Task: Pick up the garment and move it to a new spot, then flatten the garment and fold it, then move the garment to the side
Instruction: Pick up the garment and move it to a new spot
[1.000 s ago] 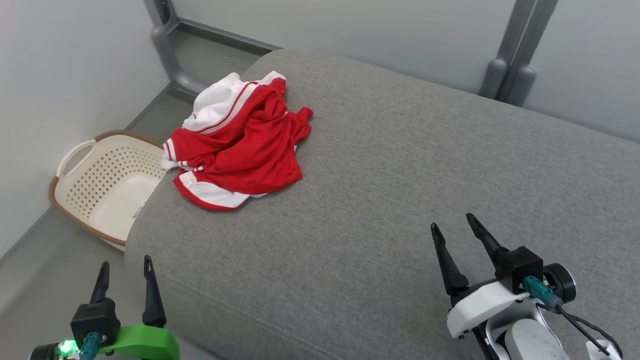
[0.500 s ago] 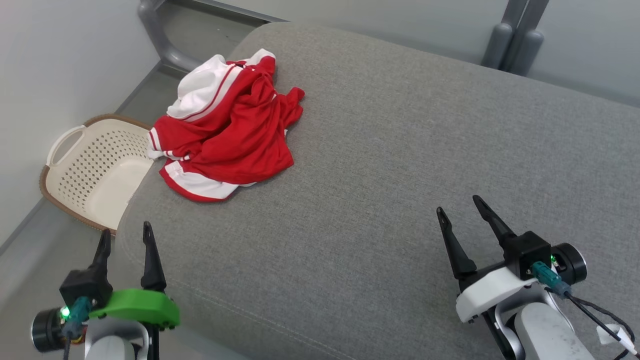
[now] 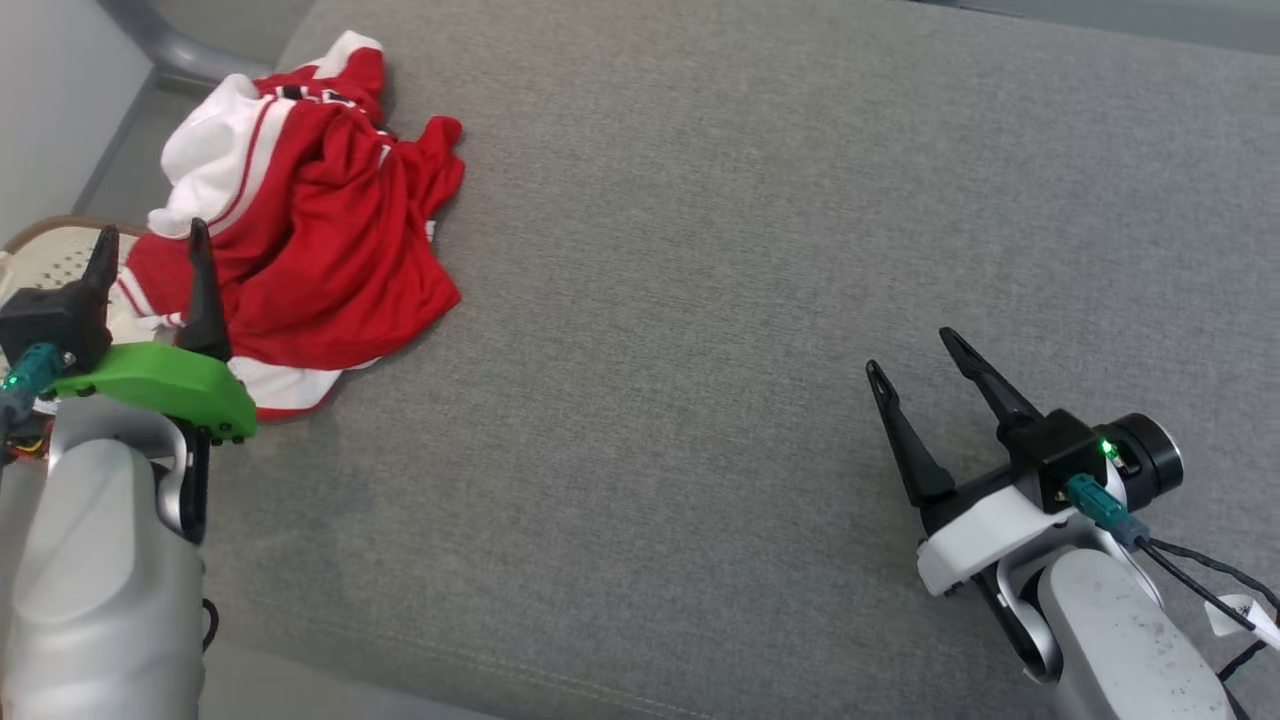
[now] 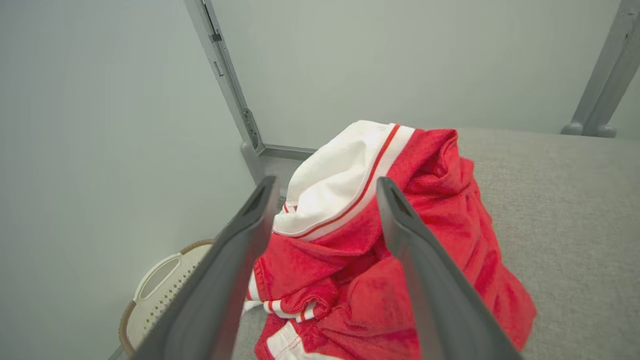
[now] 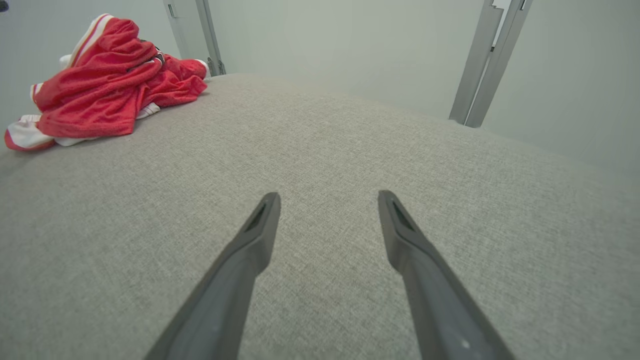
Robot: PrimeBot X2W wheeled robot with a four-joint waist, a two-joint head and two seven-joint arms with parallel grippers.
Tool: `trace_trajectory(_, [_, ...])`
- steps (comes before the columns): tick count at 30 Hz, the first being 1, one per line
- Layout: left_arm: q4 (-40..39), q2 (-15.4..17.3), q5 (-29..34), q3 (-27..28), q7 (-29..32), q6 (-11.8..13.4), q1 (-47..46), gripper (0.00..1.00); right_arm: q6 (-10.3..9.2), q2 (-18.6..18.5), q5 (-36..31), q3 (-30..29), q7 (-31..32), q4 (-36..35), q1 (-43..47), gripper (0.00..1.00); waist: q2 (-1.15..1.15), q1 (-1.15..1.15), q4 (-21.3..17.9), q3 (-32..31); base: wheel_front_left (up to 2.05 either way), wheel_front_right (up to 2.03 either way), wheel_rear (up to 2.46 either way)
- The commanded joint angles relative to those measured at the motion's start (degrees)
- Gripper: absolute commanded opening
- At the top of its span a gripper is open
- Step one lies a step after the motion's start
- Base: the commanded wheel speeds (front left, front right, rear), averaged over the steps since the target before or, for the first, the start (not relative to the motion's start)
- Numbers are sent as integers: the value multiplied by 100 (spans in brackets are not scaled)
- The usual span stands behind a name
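The cushion (image 3: 700,300) is looked down on steeply from the head, with the left gripper (image 3: 150,228) framed at the left edge and the right gripper (image 3: 909,349) at lower right. From the left wrist, the garment (image 4: 350,240) is taken in close up, sighted along that arm's fingers towards the wall (image 4: 400,60). From the right wrist, the cushion is skimmed low and almost level, and the garment is caught far off at upper left. Garment and cushion are shared by all three views.
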Motion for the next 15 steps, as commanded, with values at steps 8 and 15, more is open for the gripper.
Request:
trace_trajectory(8, [1564, 584, -23, -318, 3, -44, -1034, 100, -2, -21, 84, 22, -17, -95, -232, 100, 0, 0, -948, 722, 0, 0, 0])
trace_trajectory(15, [2369, 799, -57, -310, 3, 154, -1564, 100, -2, -29, 112, 13, -18, -122, -289, 100, 0, 0, -1185, 908, 0, 0, 0])
